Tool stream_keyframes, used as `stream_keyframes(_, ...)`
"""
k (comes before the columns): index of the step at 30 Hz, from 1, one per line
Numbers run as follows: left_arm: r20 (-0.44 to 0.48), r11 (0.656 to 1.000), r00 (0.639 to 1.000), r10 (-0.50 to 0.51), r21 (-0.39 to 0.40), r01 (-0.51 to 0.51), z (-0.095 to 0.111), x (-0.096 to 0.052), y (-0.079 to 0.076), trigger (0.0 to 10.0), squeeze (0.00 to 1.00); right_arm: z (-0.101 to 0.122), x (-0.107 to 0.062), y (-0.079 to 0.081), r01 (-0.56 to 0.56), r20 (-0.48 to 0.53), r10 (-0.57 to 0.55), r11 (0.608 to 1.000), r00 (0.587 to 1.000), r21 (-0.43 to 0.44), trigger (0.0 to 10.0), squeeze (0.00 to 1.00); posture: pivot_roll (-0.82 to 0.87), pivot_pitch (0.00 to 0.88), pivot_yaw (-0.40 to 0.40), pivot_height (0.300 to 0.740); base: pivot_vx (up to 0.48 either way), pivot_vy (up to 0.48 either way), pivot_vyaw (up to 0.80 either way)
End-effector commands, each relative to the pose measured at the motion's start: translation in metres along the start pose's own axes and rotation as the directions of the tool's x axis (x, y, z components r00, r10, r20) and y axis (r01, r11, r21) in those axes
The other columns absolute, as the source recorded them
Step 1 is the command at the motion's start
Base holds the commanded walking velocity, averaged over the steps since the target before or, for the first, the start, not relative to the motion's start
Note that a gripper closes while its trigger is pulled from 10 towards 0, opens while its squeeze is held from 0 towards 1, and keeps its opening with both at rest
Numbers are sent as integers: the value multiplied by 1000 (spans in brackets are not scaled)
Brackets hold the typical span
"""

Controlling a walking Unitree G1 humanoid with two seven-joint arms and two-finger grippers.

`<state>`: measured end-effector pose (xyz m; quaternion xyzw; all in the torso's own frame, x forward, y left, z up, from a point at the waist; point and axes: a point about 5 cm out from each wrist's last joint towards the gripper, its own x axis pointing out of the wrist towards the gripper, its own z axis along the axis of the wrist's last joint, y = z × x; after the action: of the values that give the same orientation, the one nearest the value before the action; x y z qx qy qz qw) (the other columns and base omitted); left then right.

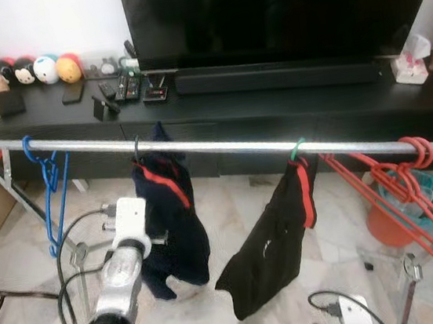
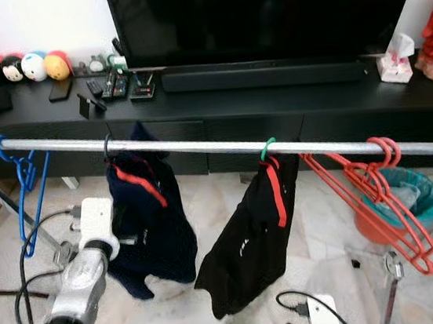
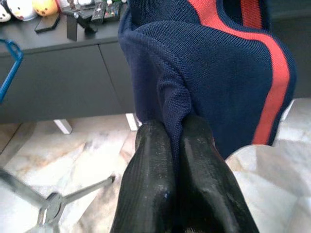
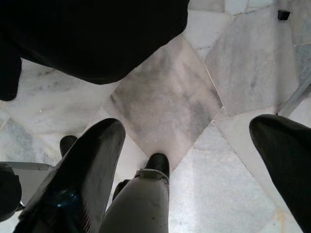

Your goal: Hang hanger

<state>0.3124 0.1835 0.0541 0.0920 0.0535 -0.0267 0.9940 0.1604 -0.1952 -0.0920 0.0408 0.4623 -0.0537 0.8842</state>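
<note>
A silver clothes rail (image 1: 222, 144) runs across in front of me. A navy garment with red stripes (image 1: 173, 223) hangs from it on a black hanger (image 1: 136, 148). My left gripper (image 3: 176, 127) is shut on a fold of this garment at about mid-height, and my left arm (image 1: 116, 277) reaches up to it from below. A black garment (image 1: 271, 250) hangs on a green hanger (image 1: 299, 150) further right. Empty blue hangers (image 1: 49, 182) hang at the rail's left end and empty red hangers (image 1: 411, 201) at its right end. My right gripper (image 4: 194, 141) is open, low over the marble floor under the black garment.
Behind the rail stands a black TV console (image 1: 273, 107) with a large TV (image 1: 277, 12), remotes (image 1: 124, 86), plush toys (image 1: 39, 70) and a tissue box (image 1: 410, 67). An orange bucket (image 1: 386, 224) sits on the floor at right. Rack legs (image 1: 409, 280) and cables (image 1: 66, 291) cross the floor.
</note>
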Motion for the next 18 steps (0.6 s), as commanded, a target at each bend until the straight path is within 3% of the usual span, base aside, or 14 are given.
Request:
stream_keyframes(1,40,1000,999,-3,14,2,4,-5,5,10000,0,-3,-1,-3,6,-6,-6,1000,1000,9,10000,0,-16,0,-11,740,0,0,0)
stream_keyframes(2,30,1000,1000,-2,28,2,-3,-13,8,10000,0,-3,-1,-3,8,-6,-8,1000,1000,9,10000,0,-16,0,-9,740,0,0,0)
stream_keyframes(9,-17,999,1000,19,45,-18,-19,-31,14,10000,0,-4,-1,-4,11,-5,-11,1000,1000,9,10000,0,2,0,-7,740,0,0,0)
stream_keyframes(18,-6,1000,1000,-7,24,7,-11,-24,8,10000,0,-6,-2,-1,22,8,-22,999,1000,41,10000,0,-22,0,31,740,0,0,0)
